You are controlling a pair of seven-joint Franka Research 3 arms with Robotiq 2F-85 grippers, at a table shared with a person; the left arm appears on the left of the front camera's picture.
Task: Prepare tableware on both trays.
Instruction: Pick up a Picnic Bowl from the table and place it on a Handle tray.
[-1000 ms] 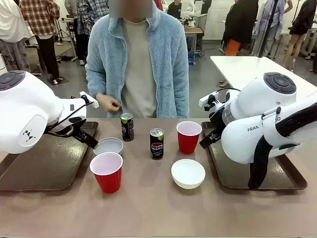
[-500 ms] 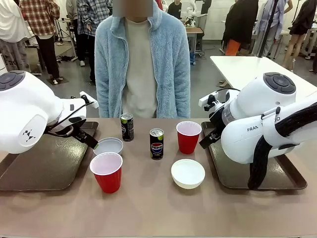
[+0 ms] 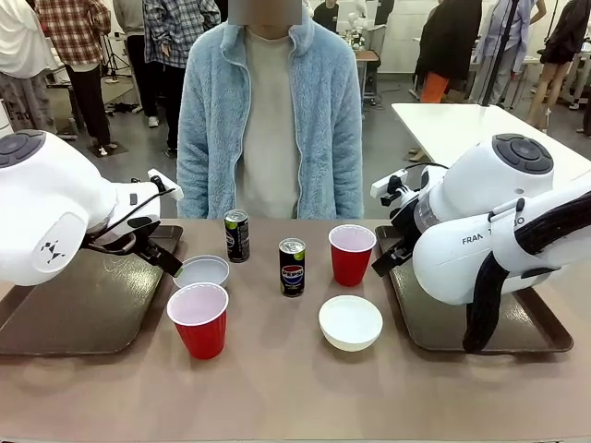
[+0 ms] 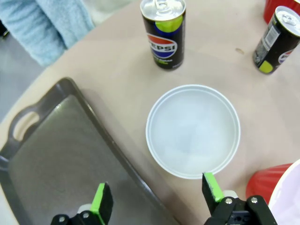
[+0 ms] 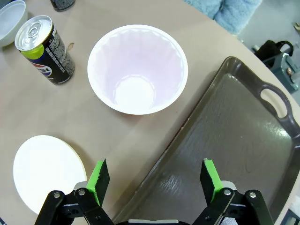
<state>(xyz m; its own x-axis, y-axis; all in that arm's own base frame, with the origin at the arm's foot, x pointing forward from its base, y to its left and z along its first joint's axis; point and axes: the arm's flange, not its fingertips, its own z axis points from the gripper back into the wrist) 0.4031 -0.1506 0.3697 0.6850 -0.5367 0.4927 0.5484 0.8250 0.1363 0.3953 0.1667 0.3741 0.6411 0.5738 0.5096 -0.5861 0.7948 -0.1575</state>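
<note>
The left claw (image 4: 157, 194), wide open and empty, hangs over the rim of the left tray (image 4: 61, 154) just beside the white bowl; descending, one finger could catch that rim. The right claw (image 5: 154, 180), equally open and empty, straddles the edge of the right tray (image 5: 225, 154); the red cup (image 5: 137, 68) beyond, toward the surface's middle, might tip if nudged.

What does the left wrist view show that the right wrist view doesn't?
Left wrist, not right wrist: open left gripper, left tray, near red cup. Right wrist, not left wrist: open right gripper, right tray, near bowl. Shared: far can, middle can, far bowl, and far red cup, just a red corner in the left wrist view.
</note>
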